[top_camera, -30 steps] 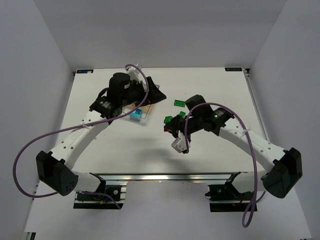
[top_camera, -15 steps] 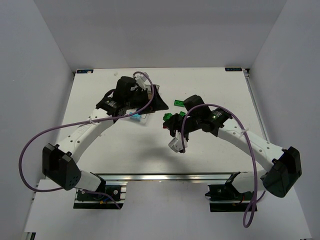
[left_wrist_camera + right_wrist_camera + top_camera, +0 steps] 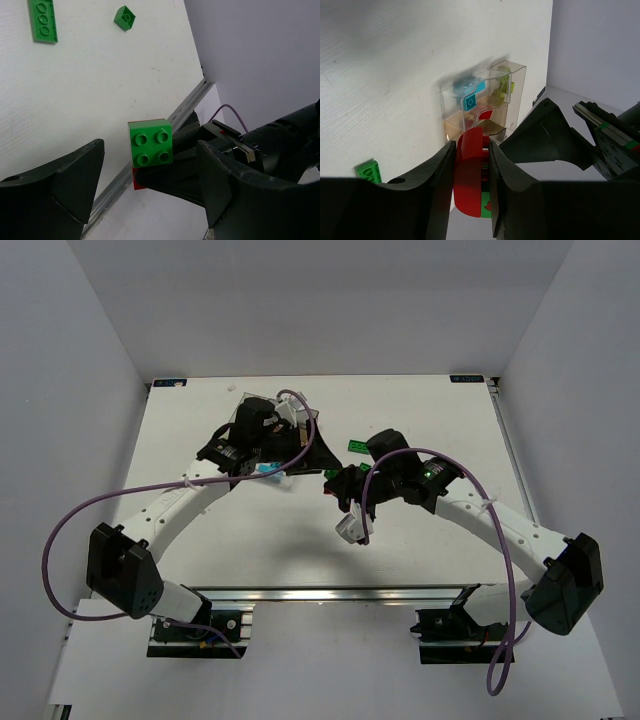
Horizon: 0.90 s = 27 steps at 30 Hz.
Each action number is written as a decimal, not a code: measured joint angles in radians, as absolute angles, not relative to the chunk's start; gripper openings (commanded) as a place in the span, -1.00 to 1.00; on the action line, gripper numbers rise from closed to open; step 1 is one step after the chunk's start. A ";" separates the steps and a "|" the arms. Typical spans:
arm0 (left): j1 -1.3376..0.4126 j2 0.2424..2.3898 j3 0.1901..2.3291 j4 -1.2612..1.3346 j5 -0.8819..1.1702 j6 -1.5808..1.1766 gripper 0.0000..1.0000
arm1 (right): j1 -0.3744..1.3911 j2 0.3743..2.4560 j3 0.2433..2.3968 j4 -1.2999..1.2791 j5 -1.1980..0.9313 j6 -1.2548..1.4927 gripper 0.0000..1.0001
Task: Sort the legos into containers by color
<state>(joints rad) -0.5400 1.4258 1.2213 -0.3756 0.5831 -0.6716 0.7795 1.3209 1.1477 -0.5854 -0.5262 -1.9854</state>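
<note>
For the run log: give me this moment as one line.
left claw: open, empty | right claw: shut on red-and-green lego stack | tray: light blue lego inside

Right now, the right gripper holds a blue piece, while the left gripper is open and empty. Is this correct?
Not quite. The right gripper holds a red piece, not a blue one; the right wrist view shows it between the fingers. The rest stands: the left gripper is open and empty.
</note>
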 measured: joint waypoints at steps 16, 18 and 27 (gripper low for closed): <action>-0.540 1.453 1.221 -0.358 0.610 -0.681 0.31 | 0.780 1.297 1.121 -0.561 -0.533 -1.990 -1.00; -0.542 1.454 1.221 -0.357 0.610 -0.681 0.24 | 0.780 1.297 1.116 -0.558 -0.534 -1.990 -1.00; -0.550 1.483 1.222 -0.356 0.633 -0.688 0.19 | 0.780 1.297 1.114 -0.567 -0.532 -1.989 -1.00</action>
<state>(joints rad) -0.5495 1.4834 1.2224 -0.3565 0.6334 -0.6880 0.7795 1.2972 1.1141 -0.5671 -0.5323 -1.9888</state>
